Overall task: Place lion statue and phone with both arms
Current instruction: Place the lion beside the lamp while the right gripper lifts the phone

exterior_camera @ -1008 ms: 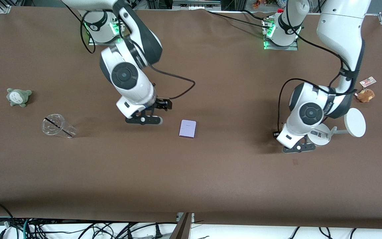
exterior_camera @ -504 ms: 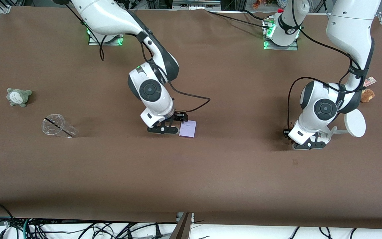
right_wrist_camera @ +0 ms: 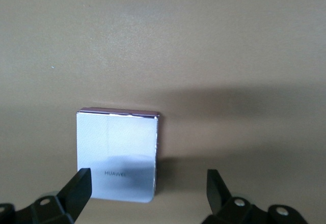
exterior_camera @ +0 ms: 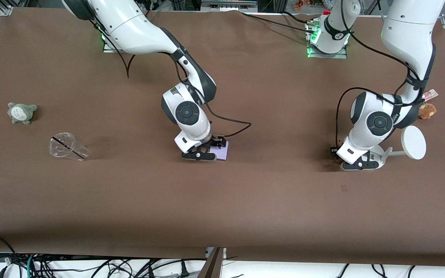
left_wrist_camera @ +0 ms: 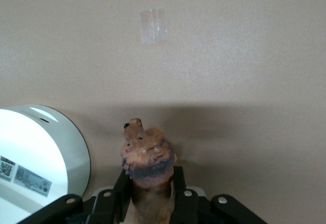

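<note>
Frame centre: the right gripper's (exterior_camera: 207,154) spread fingers (right_wrist_camera: 76,191) straddle the flat lavender-white phone (right_wrist_camera: 118,156) on the tabletop (exterior_camera: 245,200), while the left gripper's (left_wrist_camera: 150,203) fingers (left_wrist_camera: 179,188) clench the small orange-brown lion statue (left_wrist_camera: 147,163) at lower centre.

High front camera facing robots, wrist cameras close above table (exterior_camera: 245,200)

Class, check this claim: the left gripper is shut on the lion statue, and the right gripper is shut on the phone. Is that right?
Not quite. The right gripper is open over the phone, as the right wrist view shows. The left gripper is indeed shut on the lion statue.
</note>
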Tool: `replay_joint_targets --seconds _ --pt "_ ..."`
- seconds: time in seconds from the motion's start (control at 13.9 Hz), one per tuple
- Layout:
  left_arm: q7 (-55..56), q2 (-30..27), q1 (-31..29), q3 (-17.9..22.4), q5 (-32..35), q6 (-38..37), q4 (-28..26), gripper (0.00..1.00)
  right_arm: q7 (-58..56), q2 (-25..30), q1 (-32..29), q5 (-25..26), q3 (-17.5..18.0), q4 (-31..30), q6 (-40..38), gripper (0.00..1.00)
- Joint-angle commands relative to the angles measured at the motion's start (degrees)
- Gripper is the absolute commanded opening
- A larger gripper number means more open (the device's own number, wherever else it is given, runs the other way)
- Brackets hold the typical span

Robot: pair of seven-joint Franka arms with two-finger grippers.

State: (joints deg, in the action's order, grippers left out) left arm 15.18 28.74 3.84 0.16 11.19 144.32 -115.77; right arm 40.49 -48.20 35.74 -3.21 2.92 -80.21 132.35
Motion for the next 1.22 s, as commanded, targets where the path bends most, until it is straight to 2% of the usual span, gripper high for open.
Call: replay_joint_targets --seconds 0.0,0.14,0.29,0.43,0.72,0.86,1.08,1.15 --pt "-0.95 -2.55 -0.41 -0.33 -0.29 0.27 -1.48 1.0 1.52 -2.16 0.91 1.54 -0.54 1.99 1.24 1.0" --pt "-0.6 -4.39 -0.41 -0.94 -0.38 -2.18 -1.3 1.0 2.91 -3.56 1.87 1.54 -0.54 3.03 2.38 1.0" --pt "-0.07 -6.5 -0.41 -2.52 -3.08 -9.1 1.06 1.0 4.85 -6.02 3.1 2.59 -0.98 6.1 2.21 1.0" --pt "0.98 -8.17 -0.32 -3.93 -5.64 -19.02 6.14 1.0 4.95 -6.99 3.46 4.51 -1.07 7.43 2.04 1.0" --pt "2.39 -9.31 -0.32 -4.64 -5.83 -35.65 19.32 1.0 3.89 -7.78 3.55 8.21 -1.07 7.44 1.95 1.0" --pt "2.48 -10.54 -0.41 -4.55 -7.23 -39.1 23.29 1.0 3.45 -8.66 3.9 8.57 -1.07 8.39 2.04 1.0" --pt "2.13 -14.49 -3.04 -4.2 -8.11 -42.7 25.68 1.0 3.63 -9.45 5.13 8.57 -1.07 10.25 1.95 1.0" --pt "1.87 -15.72 -4.09 -3.94 -10.63 -44.63 26.12 1.0 3.63 -9.54 5.22 8.57 -1.07 10.25 1.95 1.0"
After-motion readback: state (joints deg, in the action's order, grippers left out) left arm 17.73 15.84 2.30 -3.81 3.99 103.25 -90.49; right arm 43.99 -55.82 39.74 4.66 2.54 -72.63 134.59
